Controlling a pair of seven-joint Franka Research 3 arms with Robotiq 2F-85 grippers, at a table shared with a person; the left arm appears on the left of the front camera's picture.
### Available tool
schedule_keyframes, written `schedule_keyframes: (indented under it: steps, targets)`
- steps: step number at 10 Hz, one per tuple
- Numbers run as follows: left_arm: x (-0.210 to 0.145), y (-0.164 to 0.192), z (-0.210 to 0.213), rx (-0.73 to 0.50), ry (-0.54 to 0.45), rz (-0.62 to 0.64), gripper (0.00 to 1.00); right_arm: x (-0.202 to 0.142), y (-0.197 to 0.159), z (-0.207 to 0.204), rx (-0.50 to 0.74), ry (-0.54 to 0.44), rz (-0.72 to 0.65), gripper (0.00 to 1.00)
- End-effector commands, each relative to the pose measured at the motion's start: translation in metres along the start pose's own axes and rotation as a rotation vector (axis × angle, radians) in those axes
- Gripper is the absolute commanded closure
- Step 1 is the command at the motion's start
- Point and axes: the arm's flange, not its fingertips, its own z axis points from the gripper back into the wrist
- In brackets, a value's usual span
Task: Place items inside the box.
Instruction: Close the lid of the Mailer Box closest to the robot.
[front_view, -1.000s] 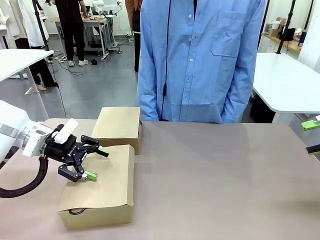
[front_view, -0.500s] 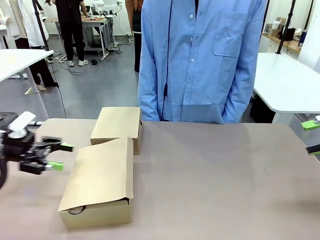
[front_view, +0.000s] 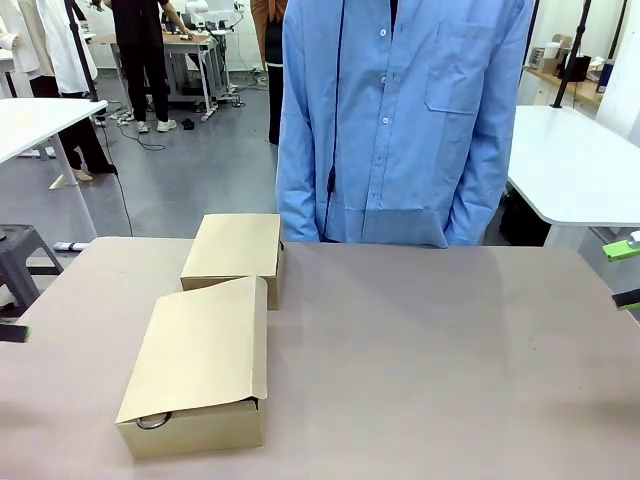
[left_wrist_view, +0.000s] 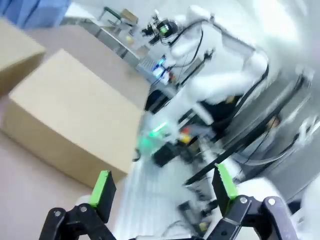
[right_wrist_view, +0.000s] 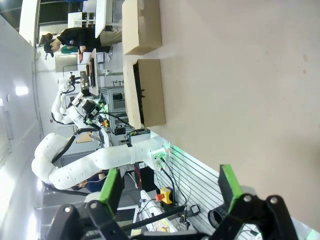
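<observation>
**Left arm clears the counter, box lid down**

Gone from above the box since a second ago, the left arm has pulled back off the picture's left edge, and the lid it hovered over now lies sloping over the near box, not quite flat.

From largest to smallest: the counter spreads brown across the front view, with a person in a blue shirt standing at its far side. Two cardboard boxes sit on its left half, the near one touching the far box behind it. A dark loop of something shows in the gap under the near lid at its front left corner; what it is cannot be told, and the items themselves are hidden.

The left end effector stands apart and empty in its wrist view, a box ahead of it. The right end effector is likewise spread wide, holding nothing, well away from both boxes, its green pads just inside the front view's right edge.
</observation>
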Motion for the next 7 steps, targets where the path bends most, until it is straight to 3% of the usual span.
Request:
schedule_keyframes:
  steps: [1,2,3,7]
  targets:
    - [0.012,0.004,0.002,0.021,-0.020,0.176,0.00,0.001,0.004,0.001,0.021,-0.006,-0.006,0.00]
    - [0.016,0.009,0.005,0.051,-0.075,0.189,0.00,0.001,0.004,0.001,0.021,-0.006,-0.006,0.00]
    - [-0.001,0.000,0.003,0.003,-0.013,0.104,0.00,0.001,0.004,0.001,0.021,-0.006,-0.006,0.00]
    - [-0.001,0.000,0.003,0.003,-0.013,0.104,0.00,0.001,0.004,0.001,0.021,-0.006,-0.006,0.00]
